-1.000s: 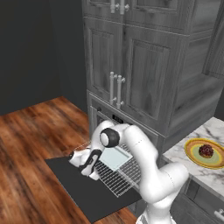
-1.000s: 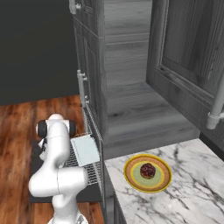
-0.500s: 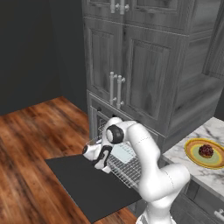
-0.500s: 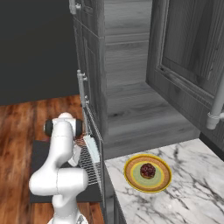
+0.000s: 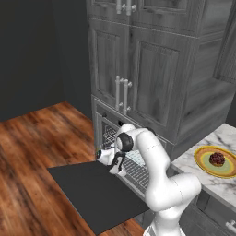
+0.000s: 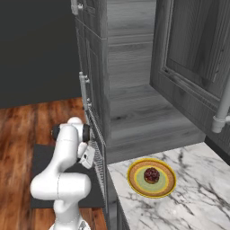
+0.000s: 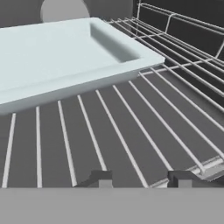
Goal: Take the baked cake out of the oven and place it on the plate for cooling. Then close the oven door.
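On the marble counter the cake is seen resting on the plate. A pale blue tray (bare inside) is shown on the oven rack; the gripper is open, grasping nothing.

A pale blue rectangular tray is sitting on thin metal wire racks, its open side facing up. Tall grey wood cabinet doors with vertical silver handles are standing above a reddish-brown wooden plank floor, and a white marble worktop with grey veins is lying to the side.
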You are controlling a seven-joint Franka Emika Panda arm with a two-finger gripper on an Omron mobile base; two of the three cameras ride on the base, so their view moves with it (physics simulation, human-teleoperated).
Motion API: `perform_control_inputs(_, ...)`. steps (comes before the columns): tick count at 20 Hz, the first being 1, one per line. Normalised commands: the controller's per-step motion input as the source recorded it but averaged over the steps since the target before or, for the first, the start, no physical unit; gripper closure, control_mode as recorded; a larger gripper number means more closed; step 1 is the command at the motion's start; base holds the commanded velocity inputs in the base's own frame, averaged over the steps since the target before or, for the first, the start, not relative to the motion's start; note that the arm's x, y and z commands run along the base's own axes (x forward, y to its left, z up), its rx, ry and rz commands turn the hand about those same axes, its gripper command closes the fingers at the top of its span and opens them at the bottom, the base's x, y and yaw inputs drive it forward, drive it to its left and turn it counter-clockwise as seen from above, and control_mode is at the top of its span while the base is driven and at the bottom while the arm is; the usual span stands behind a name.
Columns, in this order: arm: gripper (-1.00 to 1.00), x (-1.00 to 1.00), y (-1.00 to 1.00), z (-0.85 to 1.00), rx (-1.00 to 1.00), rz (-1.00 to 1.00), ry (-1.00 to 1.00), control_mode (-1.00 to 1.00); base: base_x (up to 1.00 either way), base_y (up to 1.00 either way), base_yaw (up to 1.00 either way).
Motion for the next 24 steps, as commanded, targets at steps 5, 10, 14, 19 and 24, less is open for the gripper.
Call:
perform_control_inputs(5,-1.0,0.61,-0.24,0.01,-0.11,0.0,0.0,-1.0,0.0,0.0,0.0)
perform_control_inputs(10,-1.0,-0.46,0.04,0.77,0.02,0.0,0.04,-1.0,0.0,0.0,0.0)
perform_control_inputs(14,-1.0,-0.99,0.35,0.95,0.07,0.05,0.18,-1.0,0.0,0.0,0.0)
perform_control_inputs(19,-1.0,-1.0,0.5,0.58,0.06,0.05,0.23,-1.0,0.0,0.0,0.0)
perform_control_inputs(24,-1.0,-1.0,0.77,0.36,0.04,0.13,0.14,-1.0,0.0,0.0,0.0)
